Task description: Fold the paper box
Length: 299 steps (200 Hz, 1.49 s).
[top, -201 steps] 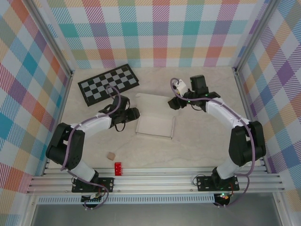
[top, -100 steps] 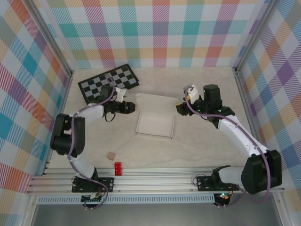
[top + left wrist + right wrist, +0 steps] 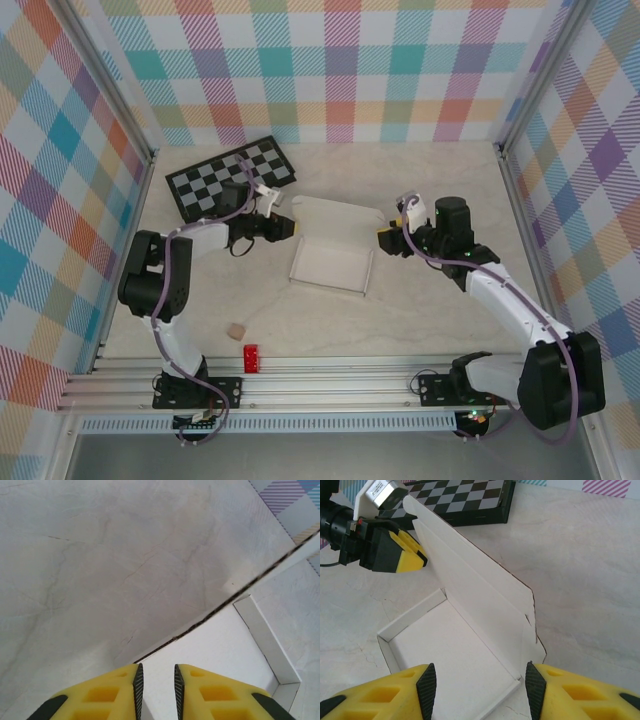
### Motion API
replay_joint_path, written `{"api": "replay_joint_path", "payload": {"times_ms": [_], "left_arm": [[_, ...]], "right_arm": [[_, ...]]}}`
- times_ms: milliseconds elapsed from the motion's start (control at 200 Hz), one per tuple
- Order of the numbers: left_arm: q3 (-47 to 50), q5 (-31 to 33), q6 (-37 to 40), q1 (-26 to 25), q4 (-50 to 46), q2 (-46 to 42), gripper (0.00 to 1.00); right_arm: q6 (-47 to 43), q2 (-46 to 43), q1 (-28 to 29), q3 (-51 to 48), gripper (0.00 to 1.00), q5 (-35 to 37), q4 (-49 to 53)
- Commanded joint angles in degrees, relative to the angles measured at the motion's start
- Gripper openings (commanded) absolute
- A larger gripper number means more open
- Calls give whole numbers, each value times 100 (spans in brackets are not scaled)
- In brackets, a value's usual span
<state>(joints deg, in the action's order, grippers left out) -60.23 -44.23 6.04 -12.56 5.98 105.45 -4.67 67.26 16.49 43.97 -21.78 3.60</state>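
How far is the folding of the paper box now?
Done: the box tray has its side walls up. In hand: nothing; the left arm has its jaws part open beside the raised lid; the jaws of the right arm stand open. Left: closing the lid.

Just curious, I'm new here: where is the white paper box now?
Seen from above, the paper box lies mid-table between the left gripper and right gripper, right of the checkerboard.

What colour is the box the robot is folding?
Plain white. The paper box shows best in the right wrist view.
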Motion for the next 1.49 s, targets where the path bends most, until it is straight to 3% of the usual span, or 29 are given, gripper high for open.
{"api": "replay_joint_path", "payload": {"times_ms": [0, 300, 560, 850, 1080, 1370, 1490], "left_arm": [[211, 63, -41, -71, 683, -269, 24], [45, 498, 154, -182, 475, -342, 38], [-220, 277, 187, -367, 444, -269, 37], [-269, 309, 213, -528, 427, -274, 17], [-133, 455, 397, -528, 360, -460, 3], [-112, 1094, 959, -715, -162, -696, 0], [-75, 1215, 1063, -768, -194, -824, 0]], "right_arm": [[159, 140, -6, 75, 52, -159, -183], [569, 420, -6, -85, 53, 62, -300], [572, 703, -4, -29, 52, 55, -250], [494, 868, -7, -21, 42, 305, -310], [202, 609, -73, -243, 40, 546, -410], [566, 1197, -860, 421, 44, 568, 33], [562, 1782, -1106, 830, 45, -173, 121]]}}
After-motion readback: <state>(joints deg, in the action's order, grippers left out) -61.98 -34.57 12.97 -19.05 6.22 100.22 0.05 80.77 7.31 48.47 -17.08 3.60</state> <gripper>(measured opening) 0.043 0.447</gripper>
